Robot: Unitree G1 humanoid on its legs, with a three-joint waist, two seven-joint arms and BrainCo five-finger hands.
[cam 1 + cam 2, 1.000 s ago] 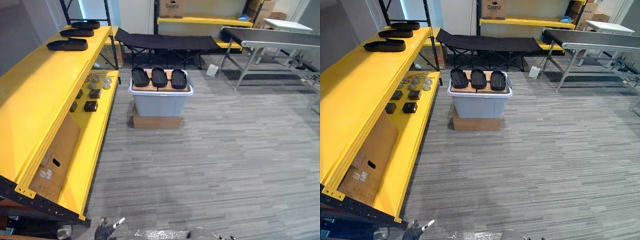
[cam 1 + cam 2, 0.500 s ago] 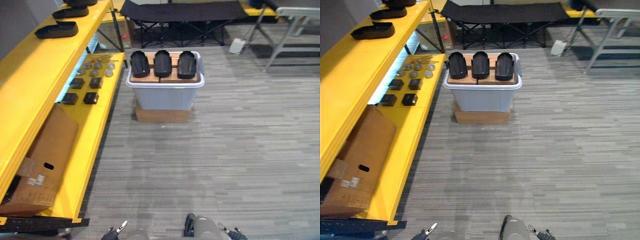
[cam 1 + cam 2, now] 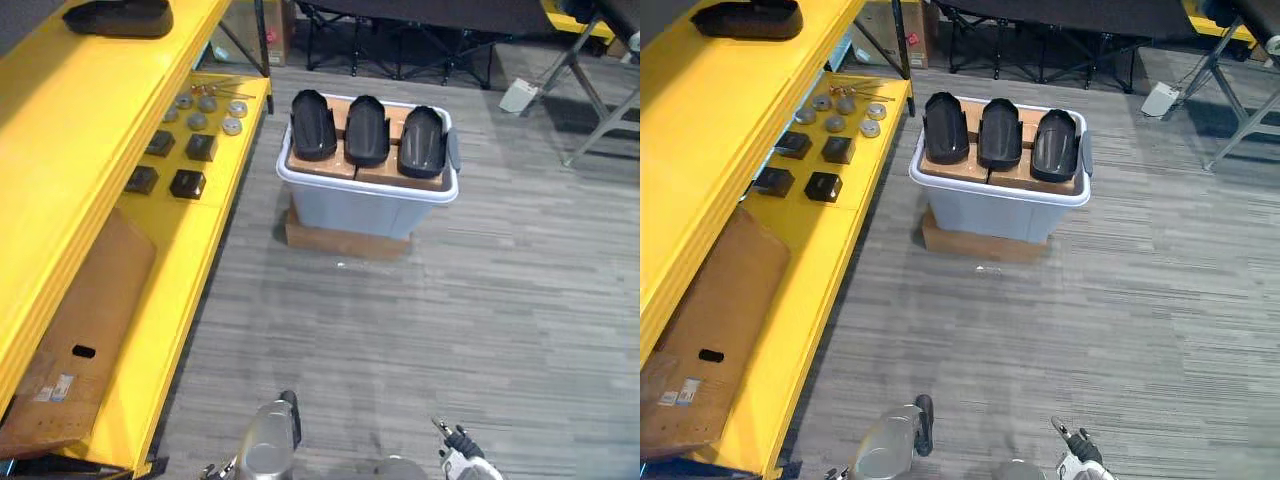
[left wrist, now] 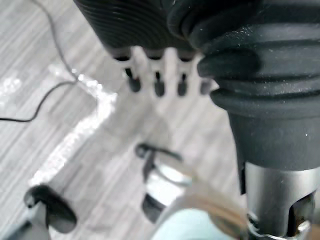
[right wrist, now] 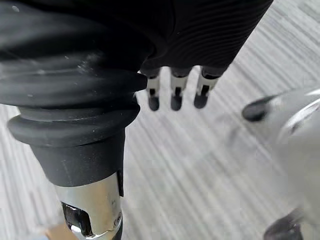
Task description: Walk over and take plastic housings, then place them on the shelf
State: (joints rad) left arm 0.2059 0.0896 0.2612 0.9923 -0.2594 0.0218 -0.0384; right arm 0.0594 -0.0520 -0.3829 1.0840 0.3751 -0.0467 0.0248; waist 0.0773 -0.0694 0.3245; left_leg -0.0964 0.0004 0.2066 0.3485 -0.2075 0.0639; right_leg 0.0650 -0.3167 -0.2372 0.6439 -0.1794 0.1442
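Three black plastic housings (image 3: 313, 125) (image 3: 367, 130) (image 3: 422, 142) lie side by side on brown board on top of a grey bin (image 3: 367, 190), ahead of me on the floor. Another black housing (image 3: 118, 15) rests on the top level of the yellow shelf (image 3: 60, 150) at the left. My left hand (image 4: 157, 82) hangs low over the grey floor with straight fingers and holds nothing. My right hand (image 5: 175, 95) hangs the same way, empty, far short of the bin.
The bin stands on a flat cardboard box (image 3: 345, 240). The lower shelf level (image 3: 190, 270) carries small black blocks (image 3: 187, 183), several metal discs (image 3: 208, 105) and a large cardboard box (image 3: 85, 330). A folding cot and table legs (image 3: 590, 90) stand behind the bin.
The whole view has shifted: the camera has come closer to the bin and looks further down. The housings, bin and shelf items lie as before. Both hands still hang empty.
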